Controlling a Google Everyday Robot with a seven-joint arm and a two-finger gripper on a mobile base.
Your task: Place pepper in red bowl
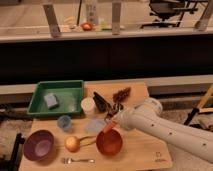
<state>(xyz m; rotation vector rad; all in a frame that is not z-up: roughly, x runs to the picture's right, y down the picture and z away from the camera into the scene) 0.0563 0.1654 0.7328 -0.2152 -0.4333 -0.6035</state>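
Note:
The red bowl (110, 144) sits on the wooden table at the front middle. The pepper (106, 128), small, elongated and orange-red, hangs tilted just above the bowl's far rim. My gripper (112, 120) is at the end of the white arm that reaches in from the right. It is shut on the pepper's upper end, right over the bowl's back edge. The arm hides the table behind and to the right of the bowl.
A purple bowl (39, 145), a yellowish-orange ball (72, 144) and a fork (77, 160) lie left of the red bowl. A small blue cup (64, 121), a white cup (88, 105) and a green tray (37, 106) holding a sponge (51, 100) stand behind. Dark items (101, 102) sit near the gripper.

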